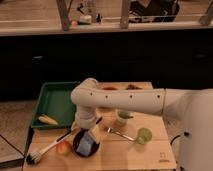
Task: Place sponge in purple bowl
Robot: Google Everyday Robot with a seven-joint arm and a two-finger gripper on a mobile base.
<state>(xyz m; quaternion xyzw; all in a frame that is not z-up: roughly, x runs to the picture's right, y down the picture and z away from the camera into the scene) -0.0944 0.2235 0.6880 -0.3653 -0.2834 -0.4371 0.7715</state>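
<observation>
One gripper (92, 131) hangs over the front-left part of the table (125, 156), its fingers apparently pinching the upper, yellowish end of the sponge (86, 145) (blue face outward), which stands tilted inside the purple bowl (77, 145). Just left of the bowl lies a reddish apple (63, 147).

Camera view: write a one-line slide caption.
Gripper hovers at the sponge inside the purple bowl on the wooden table.

One gripper (91, 131), lower left of the frame, above one bowl (76, 143). One sponge (86, 146), one apple (63, 147), one brush (42, 152), one fork (120, 134), one tray (55, 102). Two cups: a pale cup (123, 118) and a green cup (143, 135).
</observation>
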